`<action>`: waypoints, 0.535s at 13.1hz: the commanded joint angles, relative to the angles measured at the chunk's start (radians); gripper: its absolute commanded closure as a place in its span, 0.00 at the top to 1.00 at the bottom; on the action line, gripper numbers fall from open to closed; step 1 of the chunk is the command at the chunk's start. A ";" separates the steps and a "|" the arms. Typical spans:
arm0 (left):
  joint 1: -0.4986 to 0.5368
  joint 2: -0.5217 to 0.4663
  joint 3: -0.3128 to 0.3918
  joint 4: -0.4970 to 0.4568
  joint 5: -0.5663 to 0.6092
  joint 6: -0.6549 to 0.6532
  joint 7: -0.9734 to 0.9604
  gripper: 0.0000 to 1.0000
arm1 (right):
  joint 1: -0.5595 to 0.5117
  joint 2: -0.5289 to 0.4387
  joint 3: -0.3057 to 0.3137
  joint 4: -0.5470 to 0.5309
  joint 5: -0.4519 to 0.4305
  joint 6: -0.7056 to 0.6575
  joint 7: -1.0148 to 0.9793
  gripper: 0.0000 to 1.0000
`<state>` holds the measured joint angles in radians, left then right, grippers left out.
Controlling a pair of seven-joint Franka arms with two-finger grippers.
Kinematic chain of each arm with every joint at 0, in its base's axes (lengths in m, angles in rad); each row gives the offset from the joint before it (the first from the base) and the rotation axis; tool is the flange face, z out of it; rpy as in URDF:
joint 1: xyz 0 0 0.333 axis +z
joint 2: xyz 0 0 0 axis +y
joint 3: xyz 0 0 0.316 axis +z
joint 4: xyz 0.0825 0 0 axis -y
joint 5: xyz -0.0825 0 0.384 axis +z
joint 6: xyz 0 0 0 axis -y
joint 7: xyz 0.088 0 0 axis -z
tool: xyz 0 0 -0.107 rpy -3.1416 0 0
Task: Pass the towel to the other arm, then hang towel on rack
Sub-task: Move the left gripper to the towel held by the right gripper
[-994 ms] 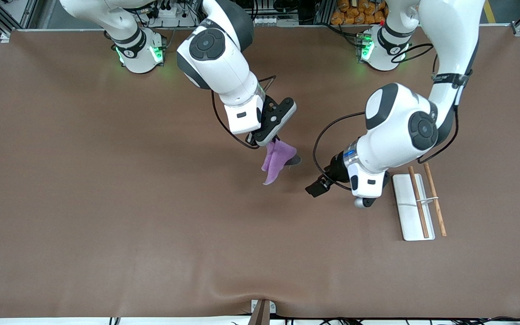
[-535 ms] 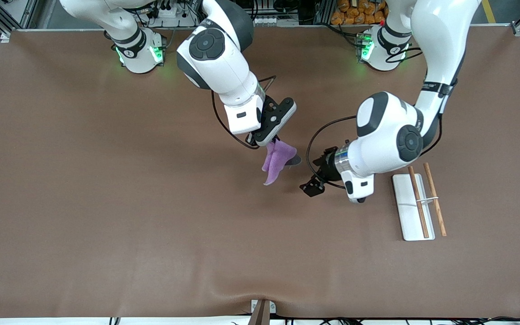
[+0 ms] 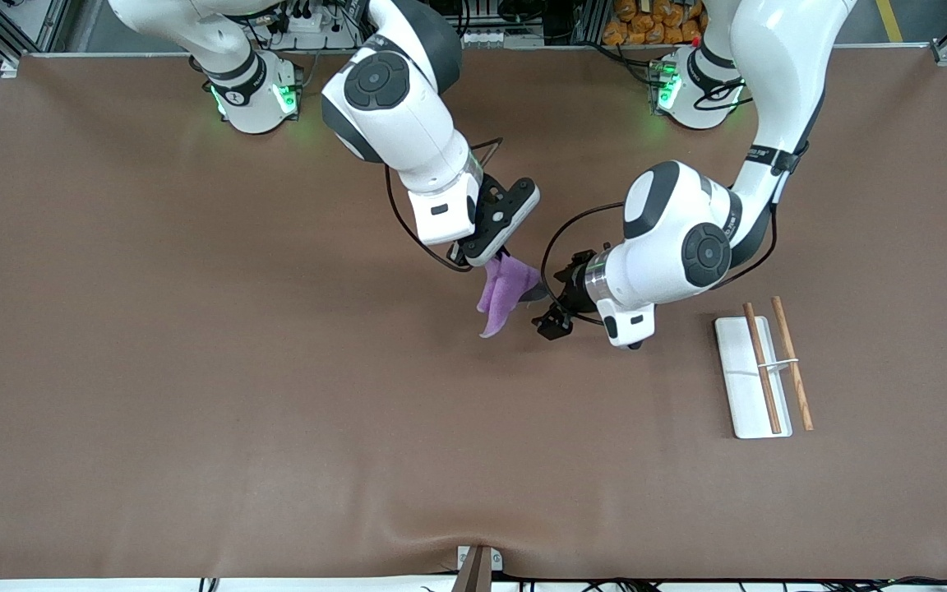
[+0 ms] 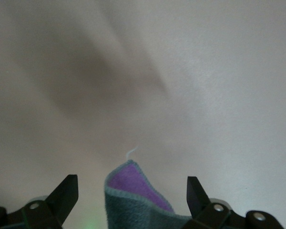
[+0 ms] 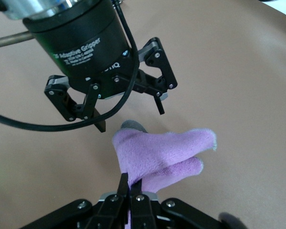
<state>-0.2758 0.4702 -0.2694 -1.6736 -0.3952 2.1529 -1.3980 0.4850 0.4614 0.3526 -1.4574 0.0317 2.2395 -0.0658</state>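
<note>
The towel [image 3: 500,298] is purple with a grey reverse and hangs over the middle of the table. My right gripper [image 3: 496,256] is shut on its top fold, and in the right wrist view its fingers [image 5: 124,183] pinch the cloth [image 5: 164,151]. My left gripper [image 3: 550,302] is open beside the towel, at the side toward the rack. In the left wrist view a grey-edged corner of the towel [image 4: 133,191] sits between the spread fingers [image 4: 66,193] without touching either. The rack [image 3: 738,390] lies flat toward the left arm's end of the table.
The rack's two brown rods [image 3: 762,366] lie along its white base, joined by a thin silver crossbar [image 3: 783,362]. A brown mat [image 3: 194,370] covers the table. A small mount [image 3: 475,567] sits at the table's front edge.
The left arm has swung away from the rack to the hanging towel, bringing its open fingers around the towel's corner. The right arm and towel have stayed still.
</note>
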 commanded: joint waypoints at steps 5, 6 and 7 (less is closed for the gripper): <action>0.014 -0.062 -0.013 -0.037 -0.039 -0.036 -0.039 0.66 | -0.006 0.010 0.008 0.019 -0.007 -0.001 0.011 0.00; 0.014 -0.059 -0.013 -0.037 -0.044 -0.036 -0.039 0.65 | -0.006 0.010 0.008 0.019 -0.007 -0.001 0.011 0.00; 0.012 -0.055 -0.013 -0.037 -0.044 -0.034 -0.039 0.65 | -0.006 0.010 0.008 0.019 -0.007 -0.001 0.011 0.00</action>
<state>-0.2738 0.4351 -0.2721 -1.6847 -0.4156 2.1224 -1.4282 0.4850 0.4614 0.3525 -1.4574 0.0317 2.2395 -0.0658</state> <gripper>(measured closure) 0.339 0.969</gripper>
